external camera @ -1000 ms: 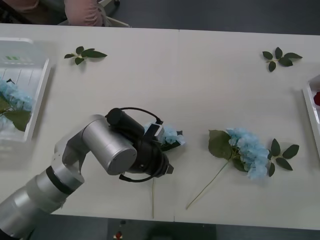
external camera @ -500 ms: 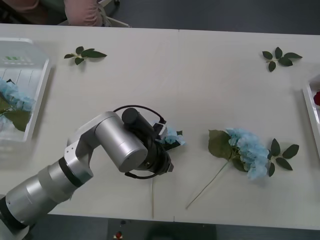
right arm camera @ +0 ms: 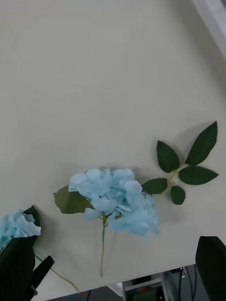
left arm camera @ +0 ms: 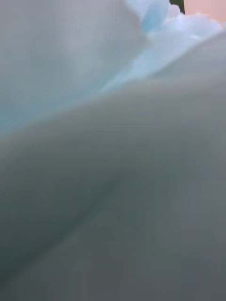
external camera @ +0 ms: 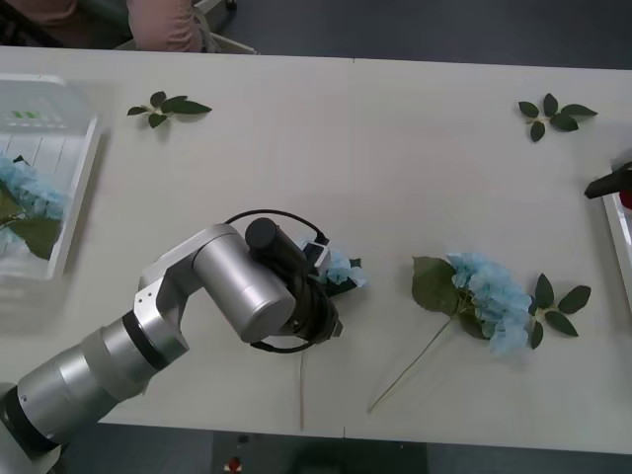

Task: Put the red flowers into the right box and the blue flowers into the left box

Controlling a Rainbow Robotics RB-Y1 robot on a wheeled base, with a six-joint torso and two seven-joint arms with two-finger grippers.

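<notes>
One of the blue flowers lies mid-table, its stem pointing to the near edge. My left gripper is down on its head, hidden under the wrist; pale petals press against the left wrist camera. A second blue flower lies free to the right. Another blue flower rests in the left box. My right gripper is open, reaching in over the edge of the right box; both black fingers show in its wrist view. A bit of a red flower shows in the right box.
Loose green leaf sprigs lie at the back left, the back right and beside the free blue flower. The near table edge runs just below the stems.
My left arm has shifted a little to the right and settled over the blue flower's head. The right gripper's tip has come into view at the right edge.
</notes>
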